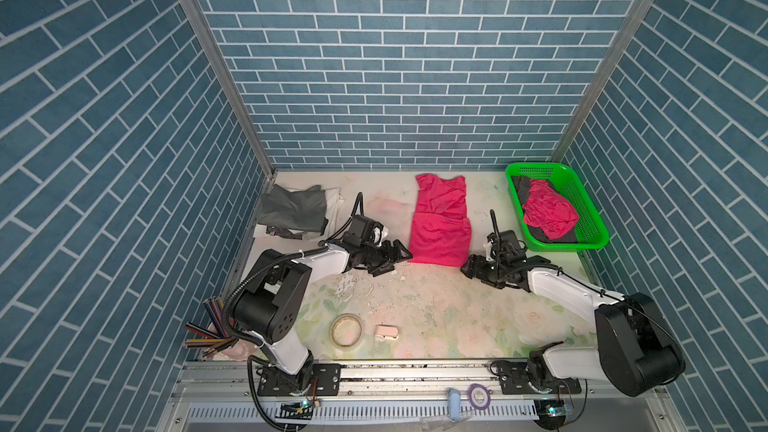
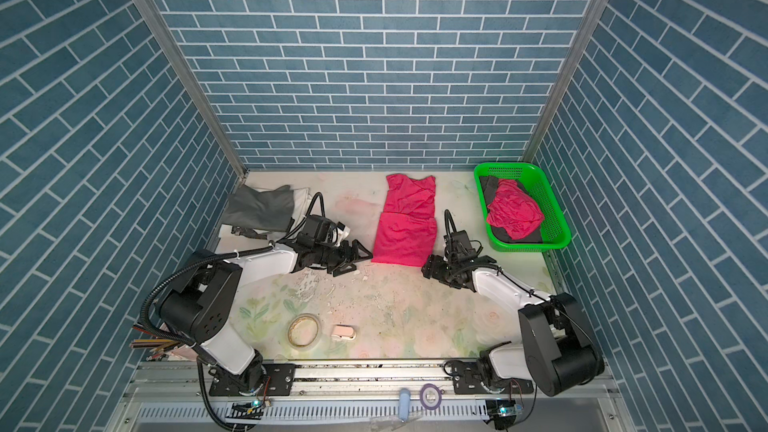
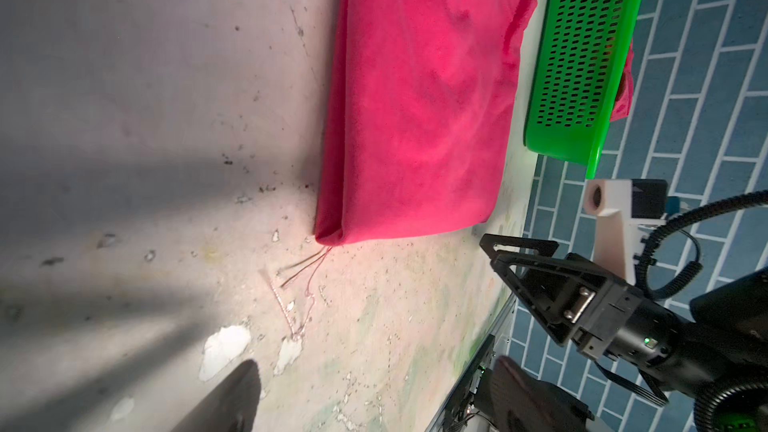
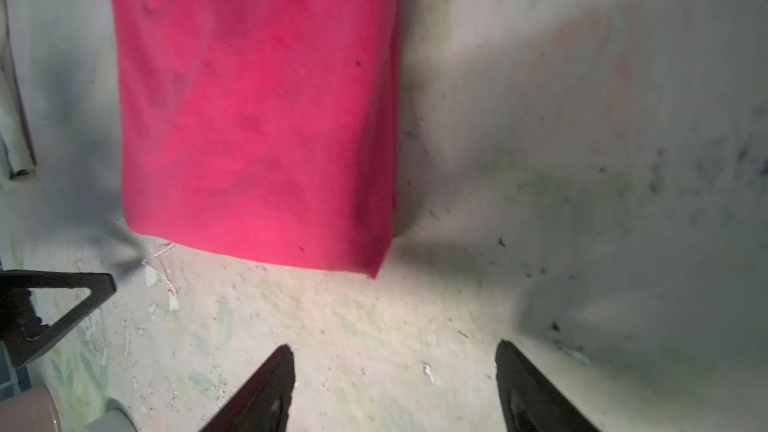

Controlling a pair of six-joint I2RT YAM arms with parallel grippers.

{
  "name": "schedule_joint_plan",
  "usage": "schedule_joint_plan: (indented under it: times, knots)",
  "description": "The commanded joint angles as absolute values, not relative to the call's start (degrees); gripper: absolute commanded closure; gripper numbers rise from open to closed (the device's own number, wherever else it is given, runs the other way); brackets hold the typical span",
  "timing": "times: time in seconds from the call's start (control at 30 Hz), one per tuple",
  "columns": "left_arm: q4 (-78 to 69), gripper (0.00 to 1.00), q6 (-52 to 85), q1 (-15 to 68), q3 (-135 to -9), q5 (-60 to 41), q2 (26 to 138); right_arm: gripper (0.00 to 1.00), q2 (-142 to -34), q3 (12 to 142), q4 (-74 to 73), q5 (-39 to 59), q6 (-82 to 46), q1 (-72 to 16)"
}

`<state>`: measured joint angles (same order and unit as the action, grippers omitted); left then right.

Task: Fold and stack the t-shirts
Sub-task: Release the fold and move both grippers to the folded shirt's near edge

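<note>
Both wide open and empty, left pincer [image 1: 399, 261] and right pincer [image 1: 466, 270] flank the pink t-shirt [image 1: 440, 226], green basket [image 1: 590, 209] just past the right one.

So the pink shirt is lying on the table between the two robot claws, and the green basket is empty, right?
Not empty. Both top views show the green basket holding a crumpled pink shirt on top of dark cloth. The rest is right: the folded pink shirt lies on the table between the left gripper and the right gripper.

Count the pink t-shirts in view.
2. The folded pink t-shirt lies mid-table; the crumpled pink t-shirt sits in the green basket. More may be hidden beneath it.
</note>
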<state>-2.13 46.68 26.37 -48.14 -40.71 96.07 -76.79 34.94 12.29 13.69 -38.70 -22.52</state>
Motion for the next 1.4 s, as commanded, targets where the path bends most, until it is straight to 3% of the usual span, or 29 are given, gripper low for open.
schedule_joint_plan:
  times: [0.0, 0.4, 0.47, 0.63, 0.73, 1.13, 1.37]
  knots:
    - [-5.45, 0.12, 45.95, 27.13, -47.16, -39.8, 95.24, 0.25, -77.74, 33.58, 4.67, 13.88, -42.56, -22.9]
    - [-7.64, 0.12, 47.81, 28.12, -47.79, -39.64, 96.47, 0.39, -85.67, 31.7, -7.12, 13.43, -50.82, -24.04]
    - [-7.81, 0.11, 48.07, 28.28, -47.75, -39.55, 96.5, 0.49, -86.35, 31.23, -7.8, 12.25, -51.15, -24.08]
    - [-8.35, 0.12, 49.25, 29.98, -47.72, -39.29, 96.66, 0.9, -85.34, 31.55, -4.49, 6.3, -48.84, -24.02]
    - [-9.14, 0.11, 50.45, 31.58, -47.42, -38.85, 97.03, 0.99, -83.55, 32.72, 0.23, 2.67, -46.96, -23.82]
    - [-21.62, 0.14, 63.11, 35.19, -44.5, -37.48, 103.43, 0.99, -84.02, 33.47, 1.08, 4.39, -43.28, -23.88]
    - [-24.87, 0.31, 64.41, 35.2, -46.02, -36.27, 109.3, 1.0, -83.23, 33.79, 0.7, 4.66, -42.52, -24.26]
